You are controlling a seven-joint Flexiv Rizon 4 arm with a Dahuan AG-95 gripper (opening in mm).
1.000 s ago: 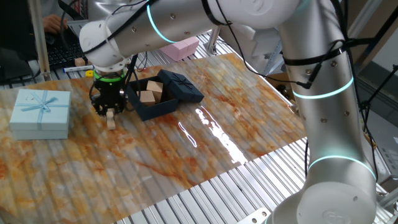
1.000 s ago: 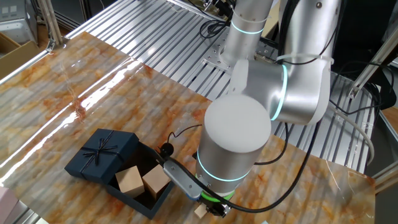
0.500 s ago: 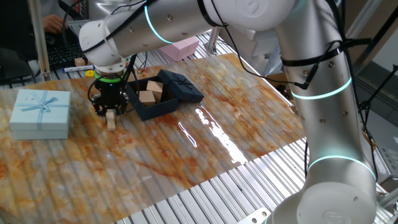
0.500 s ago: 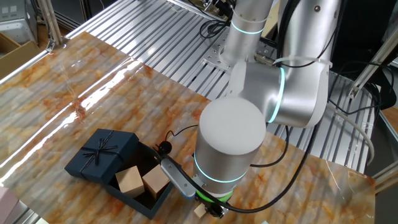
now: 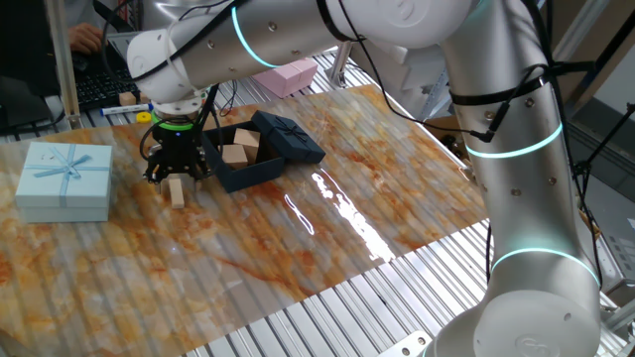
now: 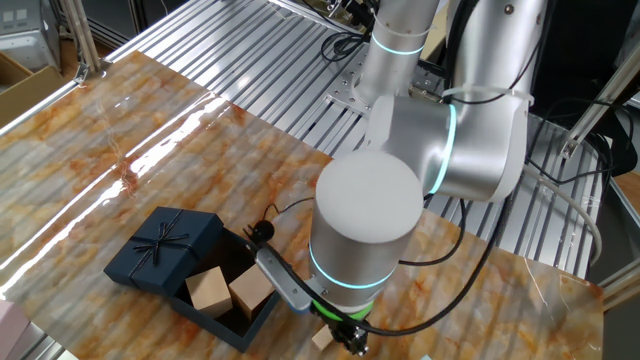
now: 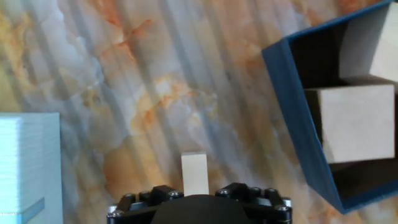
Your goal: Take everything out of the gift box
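Jaws (image 5: pixel 177 178) look spread to me, straddling the thin slab (image 5: pixel 177 191) w/o pinching it; the slab lies on the worktop (image 5: pixel 327 228) just left of the gift box (image 5: pixel 243 164). I only get that from one fixed view. The arm (image 6: pixel 365 235) blocks most of it in the other fixed view, where I see just a pale corner of the slab (image 6: pixel 321 339) under the wrist. Light blue ribboned box (image 5: pixel 64 178) sits well left, seen in one fixed view and as an edge in hand view. Navy lid (image 6: pixel 165 248) w/ bow leans on the box's far side. Two wooden blocks (image 6: pixel 230 292) are inside the box, side by side. Hand view shows the slab (image 7: pixel 194 175) lying flat right below the hand, fingertips at the bottom of the frame.
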